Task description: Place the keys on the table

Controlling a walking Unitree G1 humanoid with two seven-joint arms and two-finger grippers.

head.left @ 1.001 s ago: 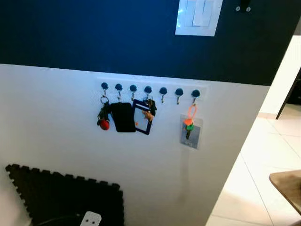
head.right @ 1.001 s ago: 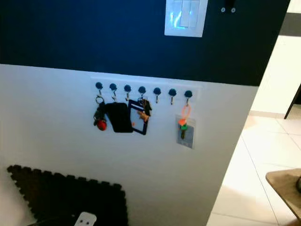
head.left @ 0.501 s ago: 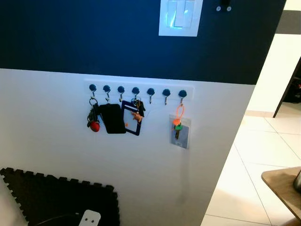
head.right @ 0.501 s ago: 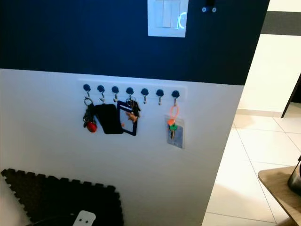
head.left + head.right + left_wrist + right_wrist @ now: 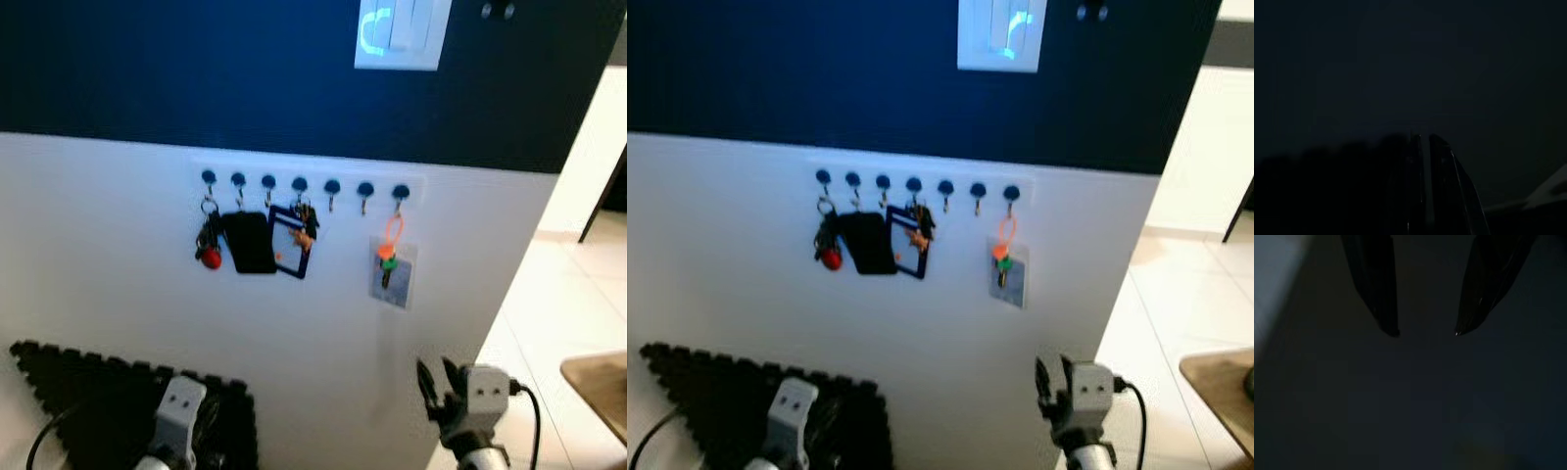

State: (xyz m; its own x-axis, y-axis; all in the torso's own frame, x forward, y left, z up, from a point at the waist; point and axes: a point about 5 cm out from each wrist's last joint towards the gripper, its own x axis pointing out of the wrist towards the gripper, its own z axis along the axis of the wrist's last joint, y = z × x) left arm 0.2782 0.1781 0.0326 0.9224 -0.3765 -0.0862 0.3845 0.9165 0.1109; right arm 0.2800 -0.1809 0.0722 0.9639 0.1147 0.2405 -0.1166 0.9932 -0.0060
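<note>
Wall hooks (image 5: 300, 186) hold orange-looped keys (image 5: 389, 257)

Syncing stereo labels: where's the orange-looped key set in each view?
Left eye: orange-looped keys hang from the rightmost hook, right of centre.
Right eye: same hook, nearer centre.
Left wrist: too dark to tell.
Right wrist: too dark to tell.
Shared landmark: light switch above the hook row.

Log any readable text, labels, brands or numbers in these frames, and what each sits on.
None can be read.
Blue-framed card on the hook rail: contents too blurred to read.
Clear tag under the orange-looped keys: no legible print.
Wall switch plate: no markings visible.
Wrist views: too dark to show any text.
</note>
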